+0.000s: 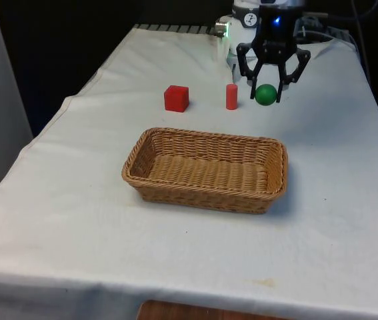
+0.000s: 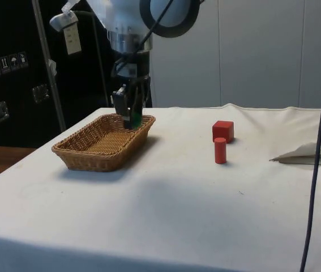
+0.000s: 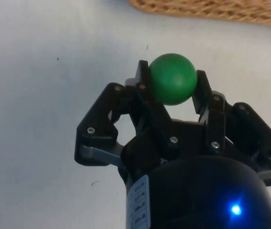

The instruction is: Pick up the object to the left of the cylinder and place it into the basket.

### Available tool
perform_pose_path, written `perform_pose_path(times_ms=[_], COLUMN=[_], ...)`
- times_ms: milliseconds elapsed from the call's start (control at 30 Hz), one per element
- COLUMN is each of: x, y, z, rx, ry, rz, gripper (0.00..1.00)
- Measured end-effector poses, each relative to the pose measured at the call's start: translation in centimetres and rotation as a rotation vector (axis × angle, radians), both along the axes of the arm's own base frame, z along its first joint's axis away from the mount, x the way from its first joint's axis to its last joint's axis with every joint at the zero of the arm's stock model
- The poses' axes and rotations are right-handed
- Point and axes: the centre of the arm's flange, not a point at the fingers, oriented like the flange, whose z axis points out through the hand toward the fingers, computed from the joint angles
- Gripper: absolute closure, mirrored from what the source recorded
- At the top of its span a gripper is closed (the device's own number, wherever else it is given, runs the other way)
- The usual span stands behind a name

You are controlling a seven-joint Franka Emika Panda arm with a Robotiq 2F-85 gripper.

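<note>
My gripper (image 1: 267, 95) is shut on a green ball (image 1: 265, 94), just on the front view's right of the upright red cylinder (image 1: 231, 96). A red cube (image 1: 176, 98) sits on the cylinder's other side, on the front view's left. In the wrist view the ball (image 3: 173, 80) is pinched between both fingers of the gripper (image 3: 172, 76), over white cloth. The wicker basket (image 1: 135, 162) lies nearer the camera than the row of objects. From the side, the gripper (image 2: 130, 119) hangs by the basket's (image 2: 86, 161) far end, with the cube (image 2: 223, 130) and cylinder (image 2: 220, 150) off to its right.
The basket's rim (image 3: 211, 9) lies close ahead of the fingers in the wrist view. A dark cable (image 2: 317, 141) hangs down at the side view's right. The cloth is bunched up (image 2: 310, 153) near that edge of the table.
</note>
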Motion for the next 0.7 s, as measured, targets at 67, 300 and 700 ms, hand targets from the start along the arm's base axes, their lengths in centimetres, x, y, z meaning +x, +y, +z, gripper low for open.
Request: perform_pose_path(times_ms=[67,300,700], x=[0.5,2.4,5.9], y=[0.0,-0.6,-2.5], z=[0.0,0.0,0.1], rx=[-0.001,0.009,0.019], ry=[-0.002,-0.003,-0.011], rz=[-0.001,-0.005,-0.012], gripper=[0.99,0.99,0.99])
